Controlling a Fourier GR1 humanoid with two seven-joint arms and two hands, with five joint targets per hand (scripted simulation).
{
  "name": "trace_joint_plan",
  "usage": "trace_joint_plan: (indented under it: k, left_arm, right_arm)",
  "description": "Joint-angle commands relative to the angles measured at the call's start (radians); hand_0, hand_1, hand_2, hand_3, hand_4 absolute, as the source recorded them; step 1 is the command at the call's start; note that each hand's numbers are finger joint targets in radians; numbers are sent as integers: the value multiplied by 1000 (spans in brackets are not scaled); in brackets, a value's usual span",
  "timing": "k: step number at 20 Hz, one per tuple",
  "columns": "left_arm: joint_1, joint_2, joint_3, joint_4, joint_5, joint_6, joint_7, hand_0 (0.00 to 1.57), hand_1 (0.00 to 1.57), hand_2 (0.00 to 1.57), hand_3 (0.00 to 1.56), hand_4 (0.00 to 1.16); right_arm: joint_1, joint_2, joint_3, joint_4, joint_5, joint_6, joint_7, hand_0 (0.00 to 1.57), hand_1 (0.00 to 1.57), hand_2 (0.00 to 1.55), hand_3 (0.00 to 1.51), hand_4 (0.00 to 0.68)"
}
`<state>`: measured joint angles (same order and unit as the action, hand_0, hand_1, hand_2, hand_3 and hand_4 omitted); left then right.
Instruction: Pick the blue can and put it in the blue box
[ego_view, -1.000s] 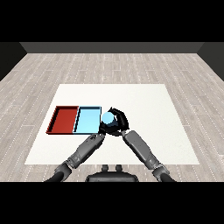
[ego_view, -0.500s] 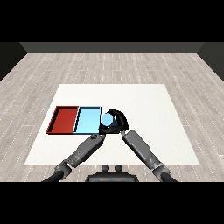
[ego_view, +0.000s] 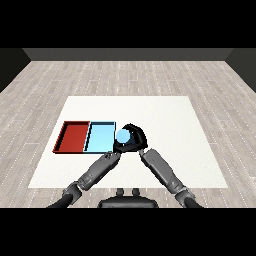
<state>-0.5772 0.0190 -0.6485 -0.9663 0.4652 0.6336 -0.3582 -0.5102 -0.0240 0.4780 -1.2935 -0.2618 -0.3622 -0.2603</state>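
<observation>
Curling round the can (ego_view: 122, 135), the right hand (ego_view: 134, 138) has its black fingers and thumb wrapped about the body, so only the pale blue top shows between them. You see the can held just beside the right rim of the blue tray (ego_view: 100, 138), not yet over its floor. The left hand (ego_view: 116, 154) lies low beneath the can, close to the tray's near right corner; you cannot tell how its fingers are set, because the right hand and the can cover them.

To finish the step well, carry the can leftward until it stands above the middle of the blue tray, clear of the dark rim. Keep it upright during the carry. Lower it to the tray floor before you uncurl the fingers. Stay well short of the red tray (ego_view: 72, 137), which touches the blue tray on its left side.

The can appears as a light blue round, close in colour to the tray floor. Its sides are hidden by the fingers.
</observation>
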Motion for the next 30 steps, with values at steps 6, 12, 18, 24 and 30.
trace_joint_plan:
  k: [6, 12, 18, 24, 30]
  left_arm:
    - [-20, -18, 43, 11, -39, 16, 11, 1571, 1571, 1559, 1466, 1138]
    - [-21, -18, 68, -4, -47, 3, 28, 1571, 1571, 1568, 1477, 1142]
    - [-28, -19, 5, 45, -8, 53, -15, 1571, 1571, 1571, 1491, 1147]
    - [43, -15, 100, 56, -18, -22, -54, 1571, 1571, 1571, 1490, 1142]
    - [59, 59, 158, -10, -33, -6, -43, 1571, 1571, 1571, 1476, 1145]
  right_arm:
    - [-1, 23, -8, 22, 84, -13, 37, 0, 0, 0, 0, 0]
    - [-30, 23, -6, 129, 55, 22, -38, 0, 0, 0, 0, 0]
    - [39, 21, -52, -16, 129, -28, 59, 0, 0, 0, 0, 0]
    - [89, -7, -164, -186, -35, 60, 81, 0, 0, 0, 0, 0]
    - [155, -89, -298, -309, -96, 124, 29, 0, 0, 0, 0, 0]
